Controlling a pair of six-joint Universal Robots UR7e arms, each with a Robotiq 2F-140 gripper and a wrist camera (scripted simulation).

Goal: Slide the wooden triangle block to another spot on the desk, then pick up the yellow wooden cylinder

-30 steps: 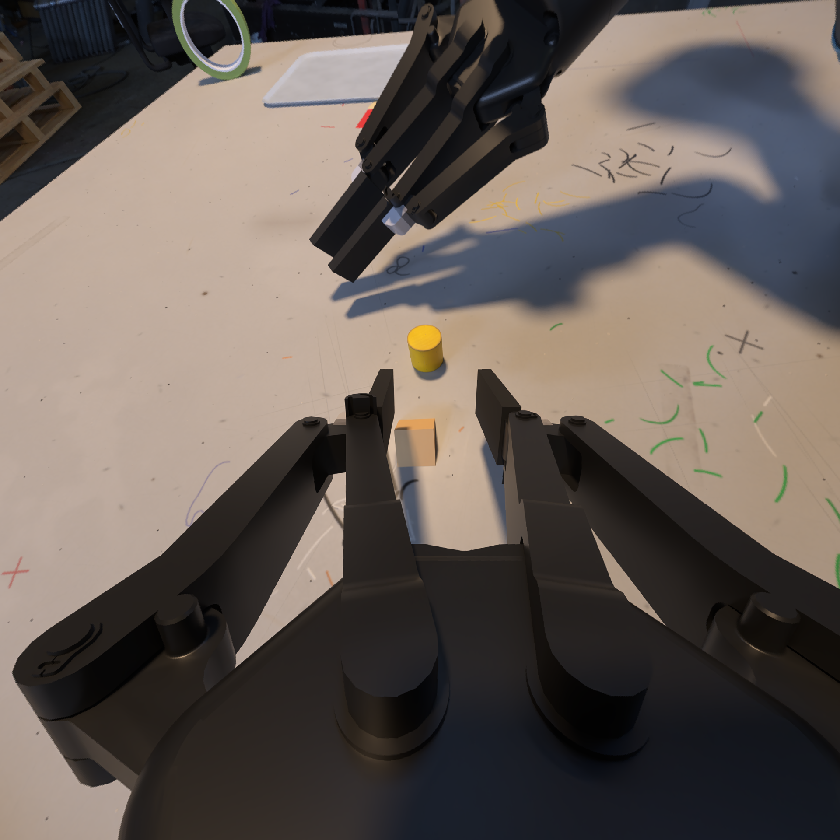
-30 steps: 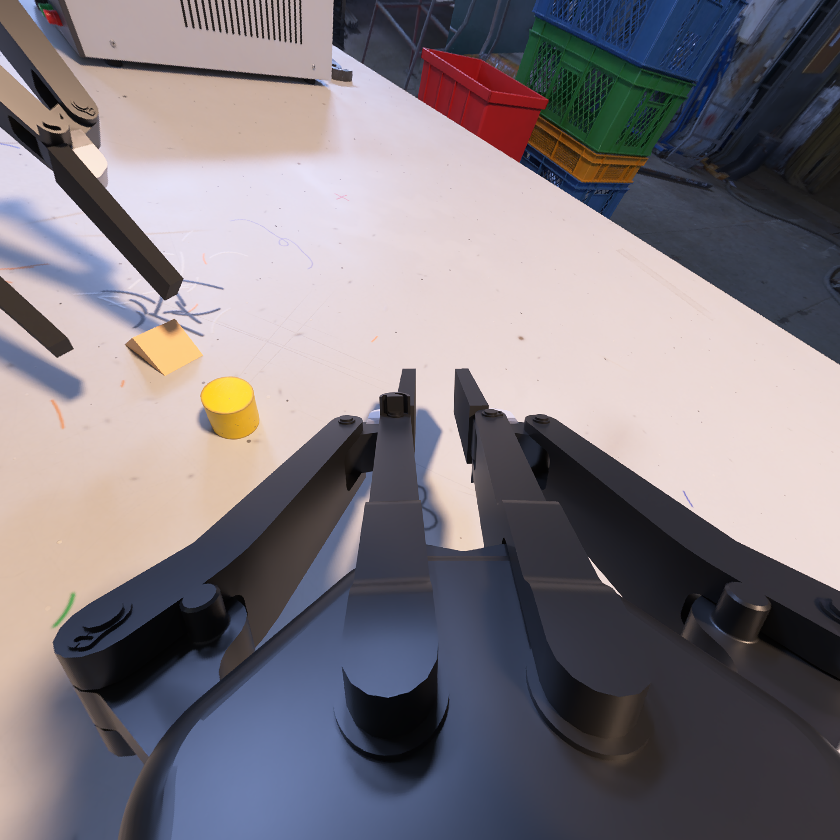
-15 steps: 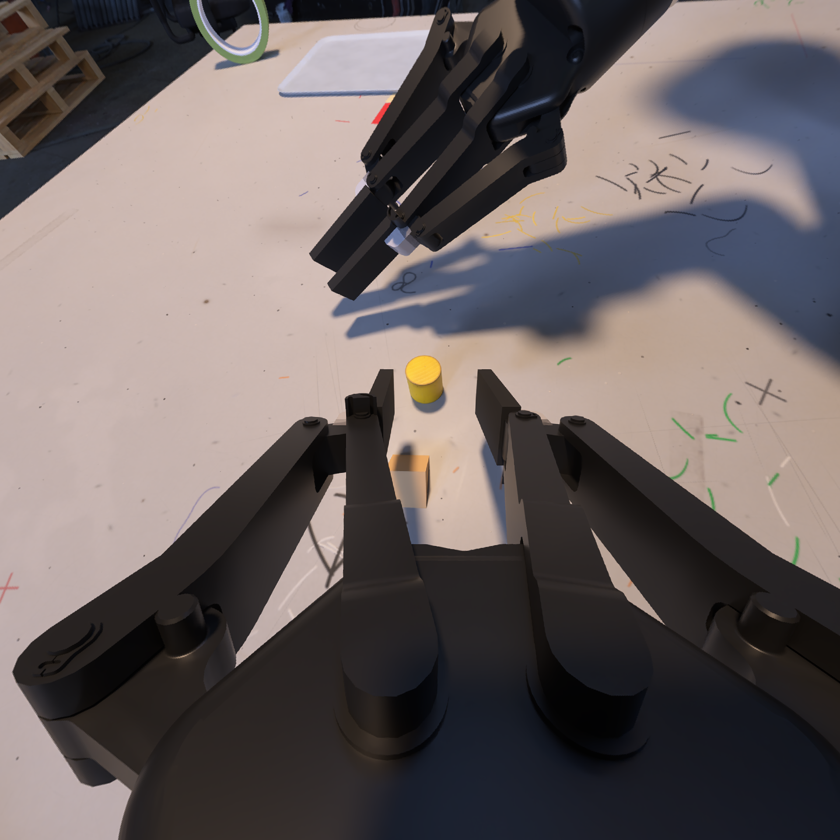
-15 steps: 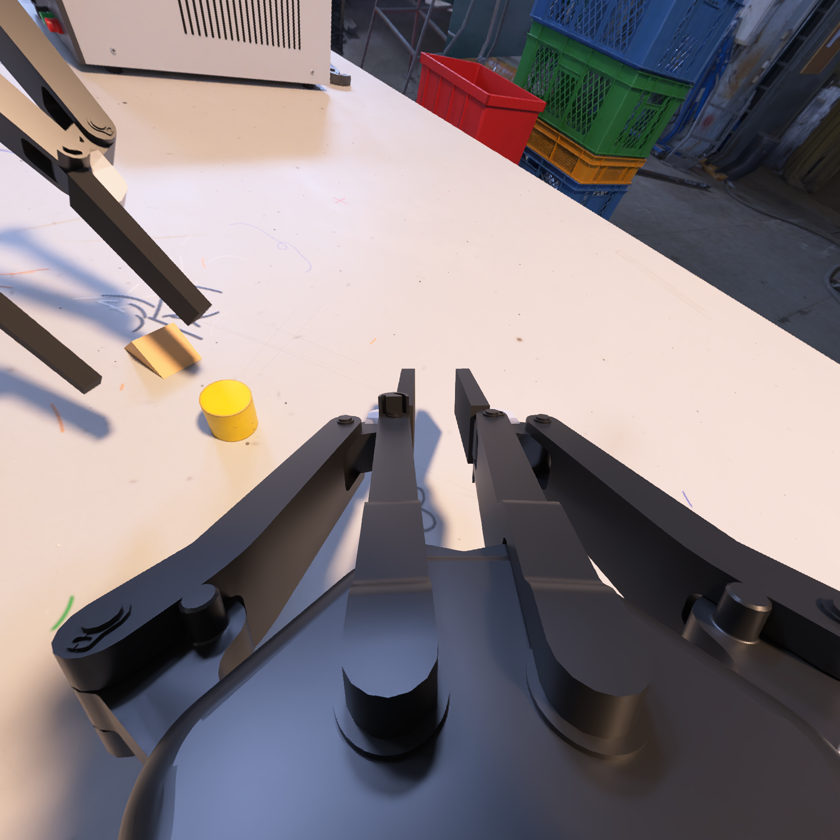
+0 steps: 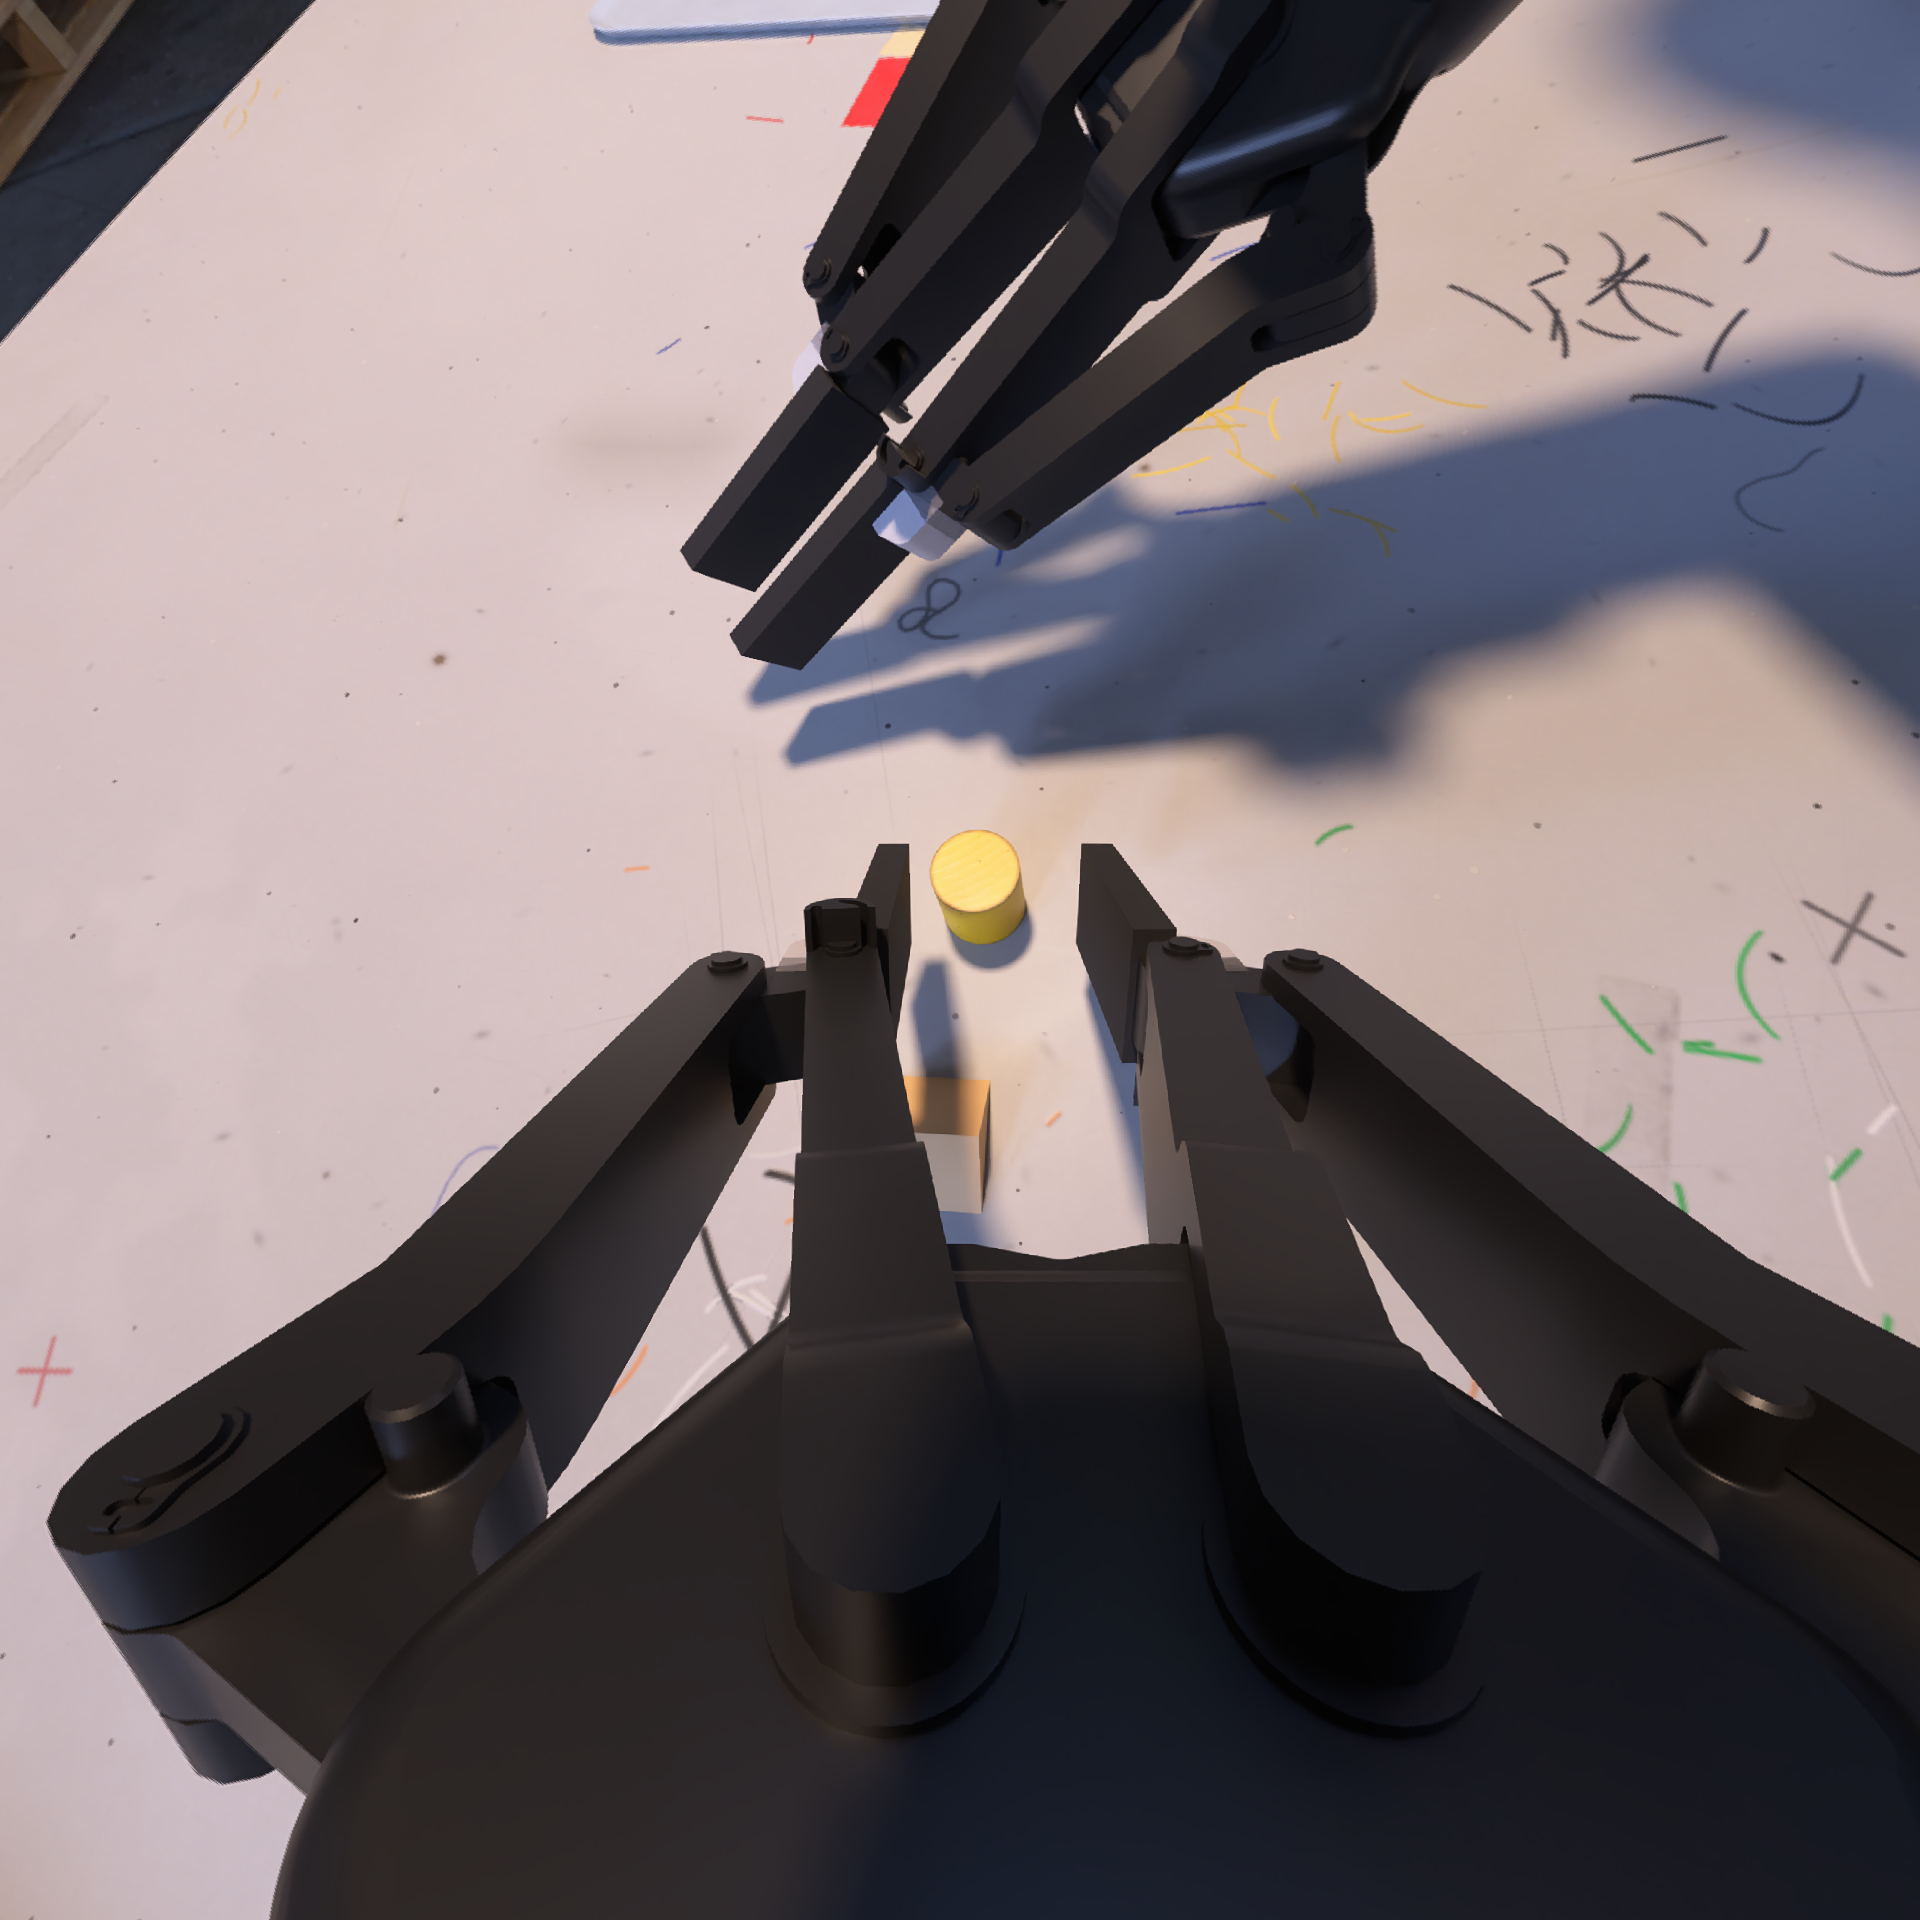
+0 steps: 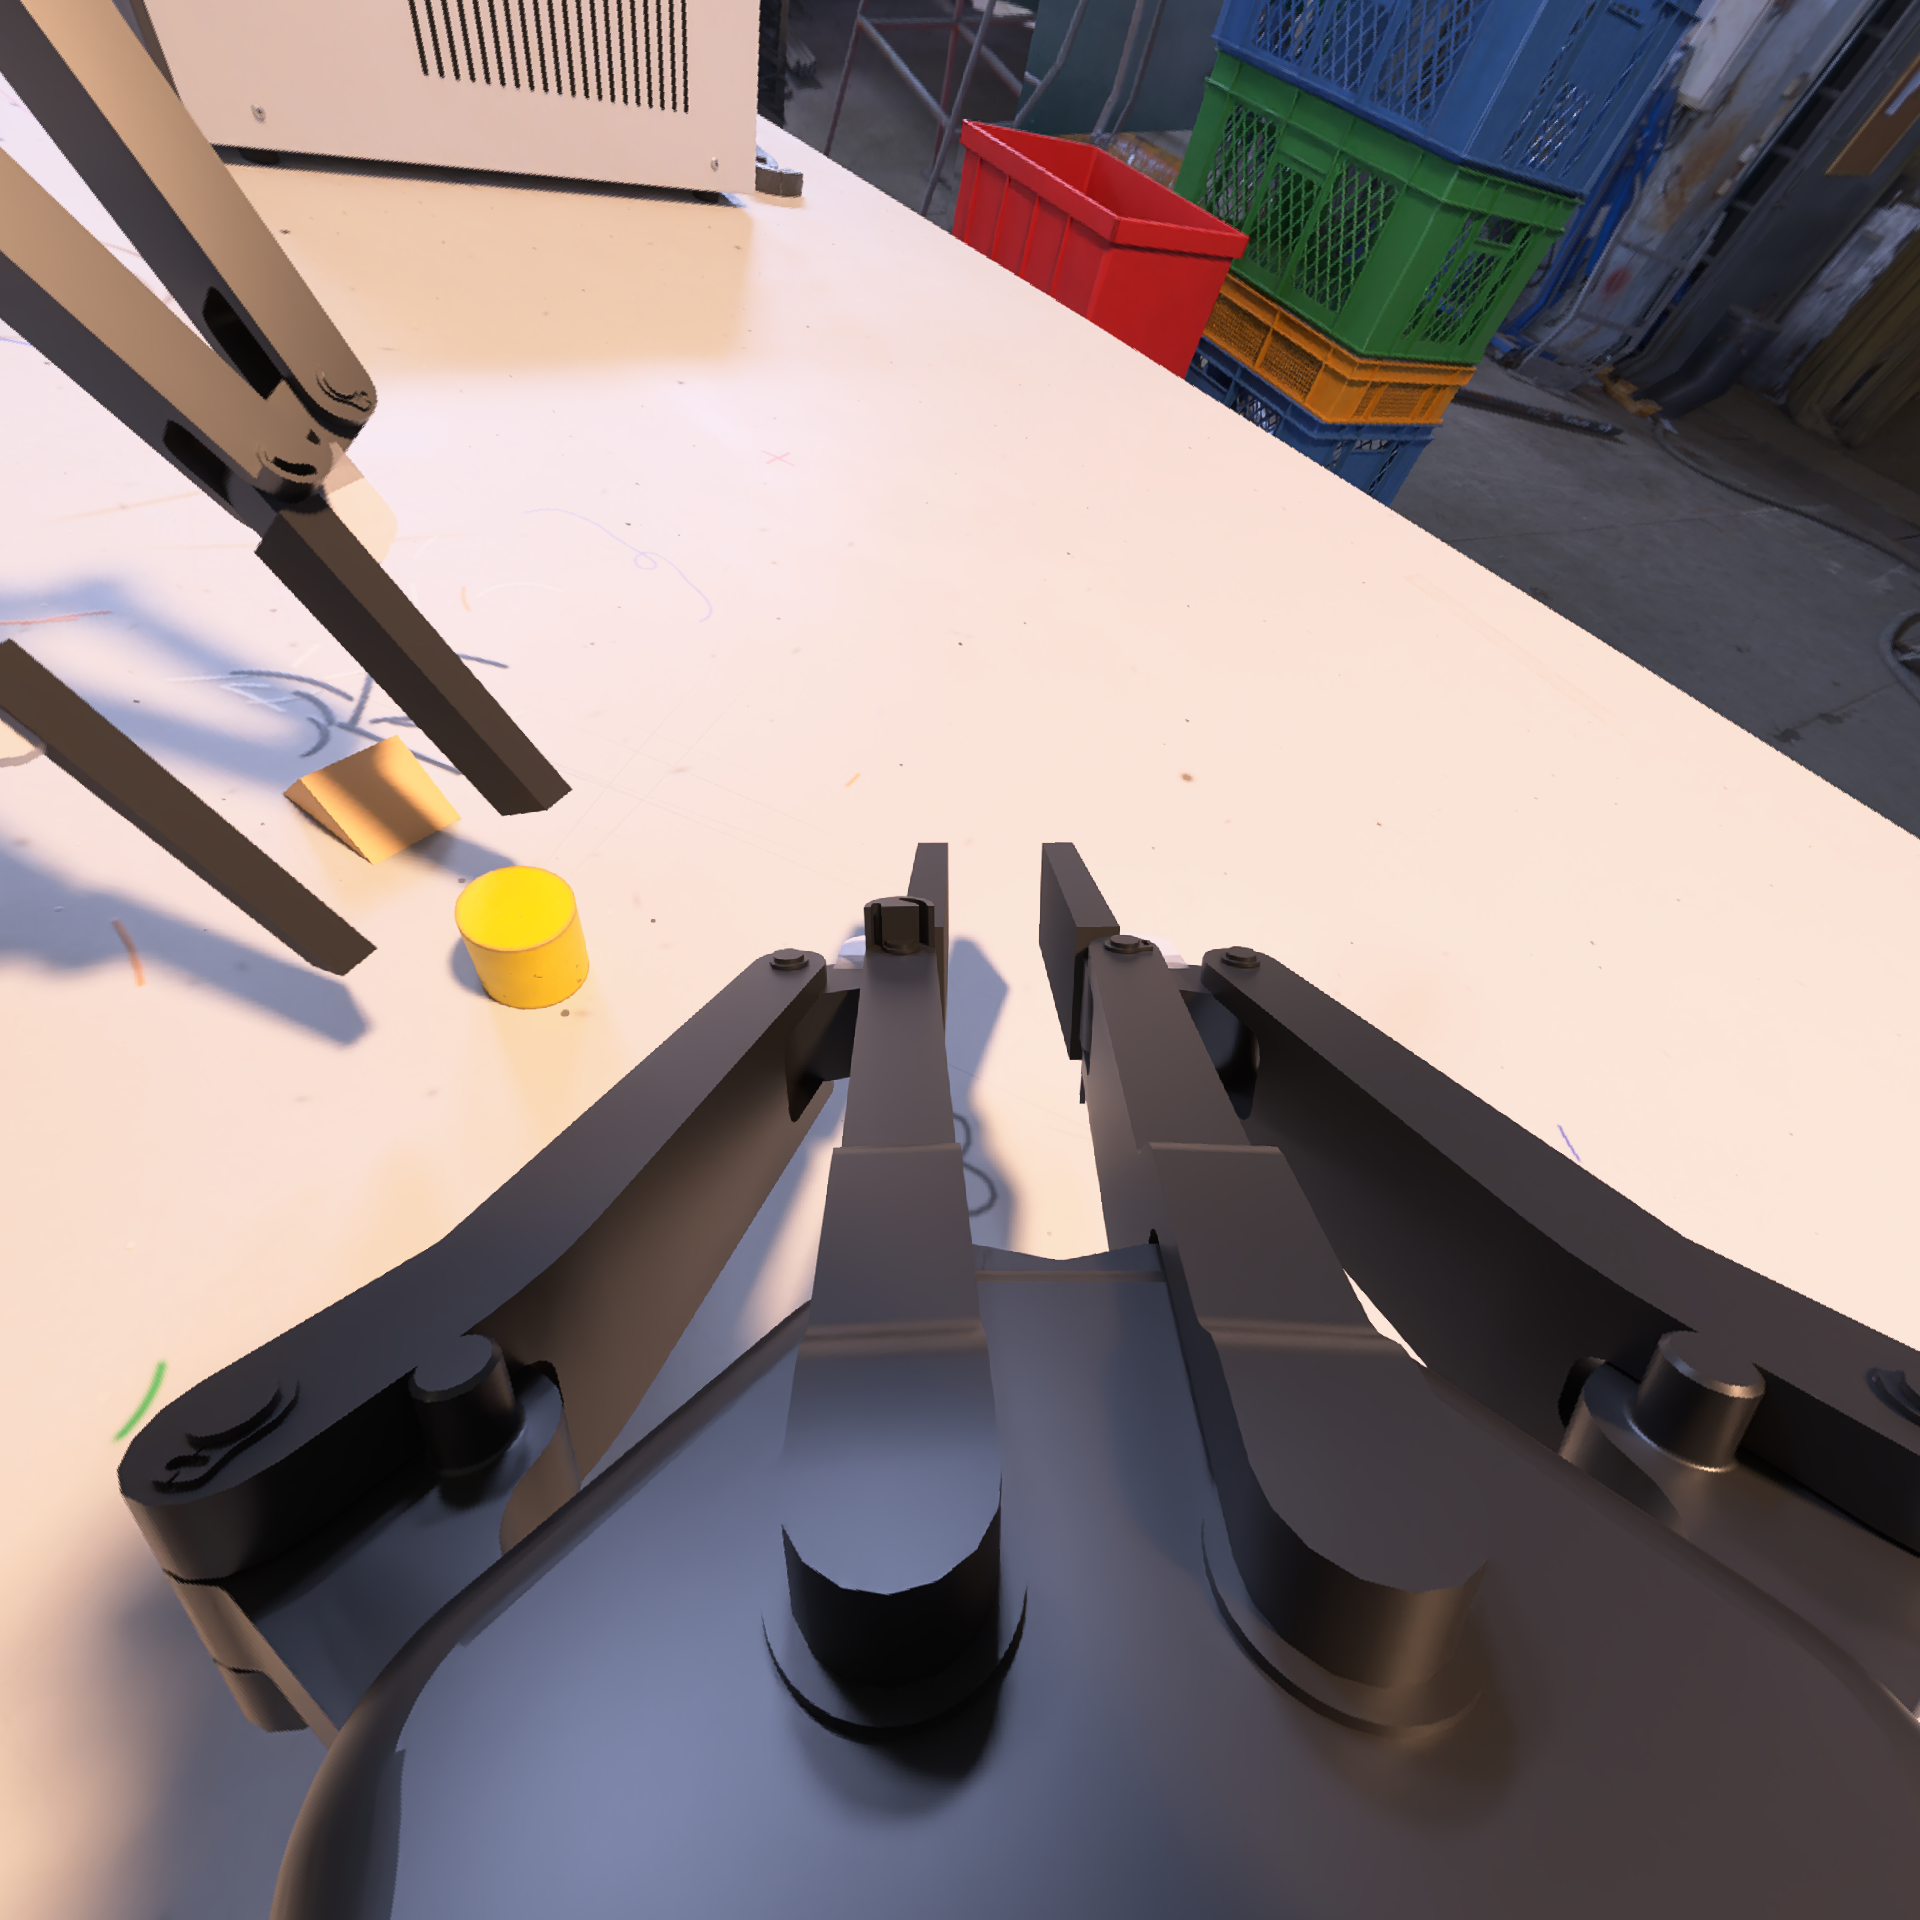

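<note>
Left claw (image 5: 992, 883): fingers spread, nothing between the pads, tips low over the counter (image 5: 312, 727). Yellow wooden cylinder (image 5: 977, 885) stands upright on the counter in line with the gap, near the tips, untouched. Wooden triangle block (image 5: 951, 1138) lies on the counter just behind the cylinder, toward the claw's palm, partly hidden by one finger.

Right claw (image 6: 992, 883): fingers parted by a narrow gap, holding nothing, angled down above bare counter. From this side the cylinder (image 6: 523, 938) sits off to the left of the tips, apart from them; the wedge (image 6: 372, 800) lies just past the cylinder, between the two fingers of the left claw (image 6: 457, 873).

Count: two claws, one cylinder, one wedge. Cylinder short, smooth, flat top. Wedge pale tan wood with a sloped face. Counter pale, matte, scuffed with pen marks.

Beyond the cylinder, off the counter's far edge: plastic crates, one red (image 6: 1101, 244), a stack of blue, green, orange, blue (image 6: 1382, 208). A white vented box (image 6: 468, 83) stands on the counter's far end.
</note>
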